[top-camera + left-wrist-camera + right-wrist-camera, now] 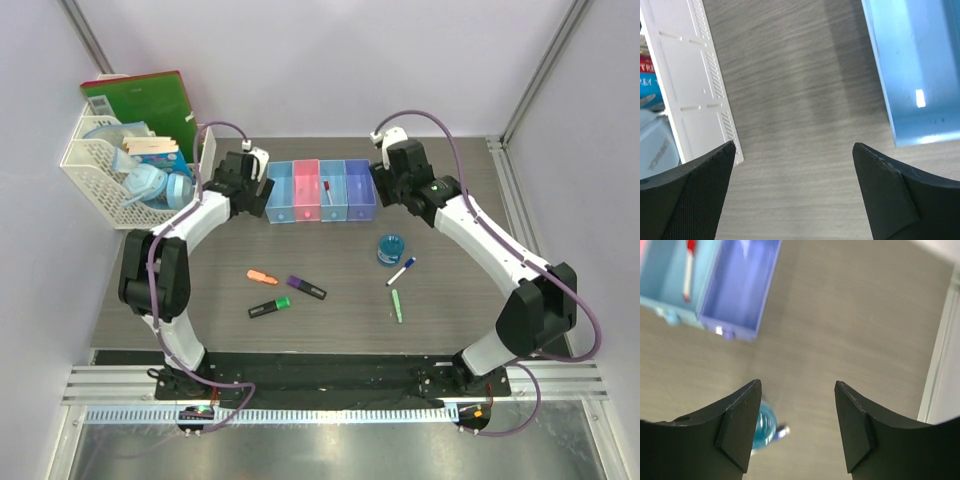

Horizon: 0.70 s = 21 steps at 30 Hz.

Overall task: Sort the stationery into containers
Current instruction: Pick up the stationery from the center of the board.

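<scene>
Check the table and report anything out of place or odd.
Nothing looks spilled or damaged. Out of place: the orange highlighter, purple-black highlighter, green-black highlighter, blue tape roll, blue-capped marker and green pen lie loose on the table at assorted angles. Only the red-capped marker sits in the light blue bin.

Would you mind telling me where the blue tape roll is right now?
In the top external view, the blue tape roll lies right of centre, on the near side of the purple bin, with the blue-capped marker just beside it.
</scene>
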Motion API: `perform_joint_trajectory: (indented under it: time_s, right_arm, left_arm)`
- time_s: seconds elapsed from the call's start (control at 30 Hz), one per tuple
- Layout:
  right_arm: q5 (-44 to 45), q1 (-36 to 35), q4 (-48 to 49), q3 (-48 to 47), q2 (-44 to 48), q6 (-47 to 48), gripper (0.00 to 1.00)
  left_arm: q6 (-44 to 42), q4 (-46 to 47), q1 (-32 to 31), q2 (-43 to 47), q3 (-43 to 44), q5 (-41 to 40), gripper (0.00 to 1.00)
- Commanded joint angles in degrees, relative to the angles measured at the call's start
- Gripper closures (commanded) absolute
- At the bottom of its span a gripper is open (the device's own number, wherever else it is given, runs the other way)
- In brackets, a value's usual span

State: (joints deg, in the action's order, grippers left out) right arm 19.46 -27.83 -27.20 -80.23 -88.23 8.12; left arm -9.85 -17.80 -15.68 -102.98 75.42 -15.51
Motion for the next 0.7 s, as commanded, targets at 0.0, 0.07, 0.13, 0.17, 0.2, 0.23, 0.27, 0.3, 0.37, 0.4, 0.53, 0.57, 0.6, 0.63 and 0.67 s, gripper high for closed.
perform_joint_trajectory:
  time_s: [0.0,0.07,0.13,0.17,0.2,0.23,0.27,0.3,0.37,0.4,0.53,0.57,0.6,0.63,0.67]
  right_arm:
    - [-1.0,-0.3,-9.4,6.0,3.7,-3.6,0.34]
    - [-2.8,-0.3,-9.6,8.7,5.7,-3.5,0.33]
    - [-4.6,-0.4,-9.4,11.6,6.3,-2.1,0.30]
    - [-5.2,-0.4,-9.4,12.3,6.6,-1.7,0.30]
    - [-6.4,-0.4,-9.4,13.3,6.5,-1.2,0.29]
    - [-7.0,-0.3,-9.4,13.8,6.2,-0.7,0.28]
    - [-7.6,-0.4,-9.2,14.0,6.0,-0.3,0.27]
    - [-8.0,-0.3,-9.2,14.1,5.1,0.4,0.26]
    - [-10.1,-0.4,-9.1,14.0,4.2,0.9,0.25]
    - [-10.5,-0.4,-9.1,13.8,3.3,1.1,0.22]
    - [-13.7,-0.3,-8.9,13.2,1.5,2.0,0.16]
    - [-14.8,-0.2,-8.9,13.1,1.1,2.3,0.14]
    - [-15.3,-0.1,-8.9,12.7,0.6,2.6,0.13]
    - [-15.5,-0.1,-8.9,12.7,-0.6,2.7,0.11]
    - [-15.7,0.1,-8.9,12.5,-1.2,3.0,0.10]
  left_arm:
    - [-1.2,-2.9,-0.1,5.2,-1.8,-0.7,0.00]
    - [-1.0,-4.0,-0.1,6.5,-2.3,0.0,0.00]
    - [-0.7,-4.8,-0.1,8.6,-3.1,0.3,0.00]
    - [-0.5,-5.0,-0.1,9.2,-3.3,0.3,0.00]
    - [-0.5,-5.3,-0.1,9.8,-3.9,0.3,0.00]
    - [-0.4,-5.7,-0.1,10.9,-4.1,0.2,0.00]
    - [-0.3,-5.9,-0.1,11.5,-4.5,0.0,0.00]
    - [-0.3,-5.9,-0.1,12.1,-5.2,0.0,0.00]
    - [-0.3,-6.2,-0.2,13.6,-6.0,-0.1,0.00]
    - [-0.3,-6.4,-0.1,14.0,-6.8,-0.1,0.00]
    - [-0.4,-6.5,-0.2,15.4,-8.6,0.0,0.00]
    - [-0.5,-6.4,-0.2,15.4,-8.8,0.0,0.00]
    - [-0.6,-6.4,-0.2,15.3,-9.2,0.1,0.00]
    - [-0.6,-6.5,-0.2,15.2,-9.5,0.2,0.00]
    - [-0.7,-6.5,-0.2,15.1,-9.7,0.4,0.00]
